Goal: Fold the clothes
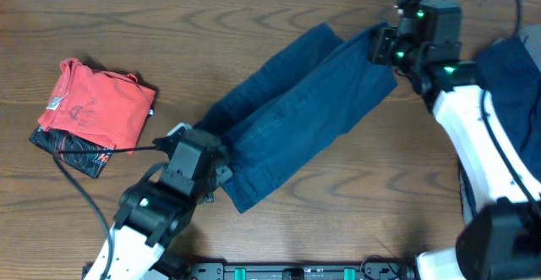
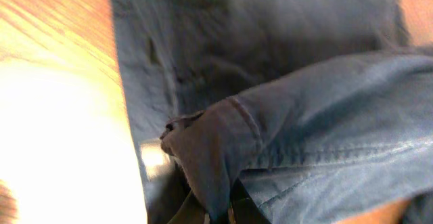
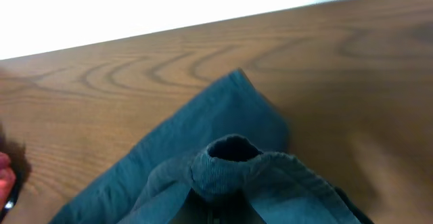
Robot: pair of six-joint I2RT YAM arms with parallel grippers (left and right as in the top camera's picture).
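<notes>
A pair of dark navy blue shorts (image 1: 296, 111) is held stretched diagonally above the wooden table, from lower left to upper right. My left gripper (image 1: 211, 166) is shut on the lower left end; the left wrist view shows a bunched fold with a stitched seam (image 2: 223, 149) pinched between its fingers (image 2: 220, 214). My right gripper (image 1: 382, 47) is shut on the upper right end; the right wrist view shows a rolled hem of the cloth (image 3: 230, 163) caught between its fingers (image 3: 216, 214). The fingertips are mostly hidden by cloth.
A folded red-orange T-shirt (image 1: 97, 102) lies on a black garment with orange print (image 1: 72, 149) at the left. More dark blue cloth (image 1: 516, 85) lies at the right edge, beside the right arm. The table's far edge (image 3: 203, 28) runs behind the shorts.
</notes>
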